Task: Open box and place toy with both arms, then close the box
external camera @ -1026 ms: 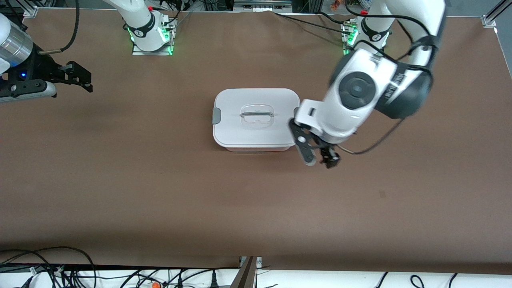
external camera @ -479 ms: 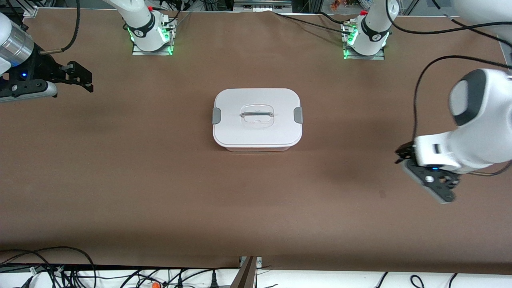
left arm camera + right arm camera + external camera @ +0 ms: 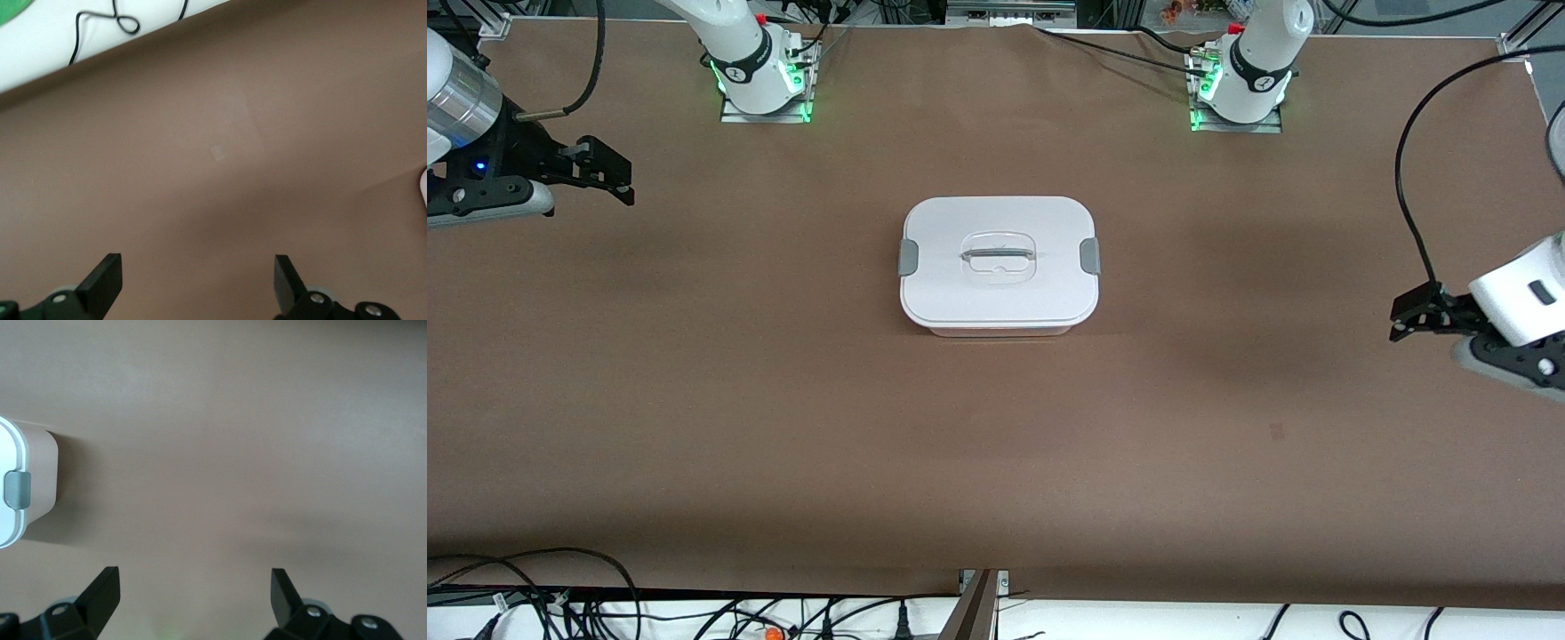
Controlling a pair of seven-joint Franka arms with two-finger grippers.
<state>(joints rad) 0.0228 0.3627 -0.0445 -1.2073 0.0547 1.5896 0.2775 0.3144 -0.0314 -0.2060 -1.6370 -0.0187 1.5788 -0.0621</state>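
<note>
The box (image 3: 999, 262) stands in the middle of the table with its white lid on, both grey side clips down and the clear handle lying flat. Its end with one grey clip shows in the right wrist view (image 3: 20, 487). The pink toy is not in view. My left gripper (image 3: 1398, 322) is open and empty over bare table at the left arm's end, well apart from the box; the left wrist view (image 3: 198, 263) shows only brown table between its fingers. My right gripper (image 3: 624, 178) is open and empty over the right arm's end, its wrist view (image 3: 195, 577) facing the box.
The brown table (image 3: 996, 444) has a small pale mark (image 3: 1276, 432). The two arm bases (image 3: 760, 76) (image 3: 1240, 84) stand along the edge farthest from the front camera. Cables (image 3: 560, 596) lie off the nearest edge. The left wrist view shows the table's edge and a cable (image 3: 100, 20).
My left arm has swung away from the box's clip side out to the left arm's end of the table. The right arm has not moved. The box is unchanged.
</note>
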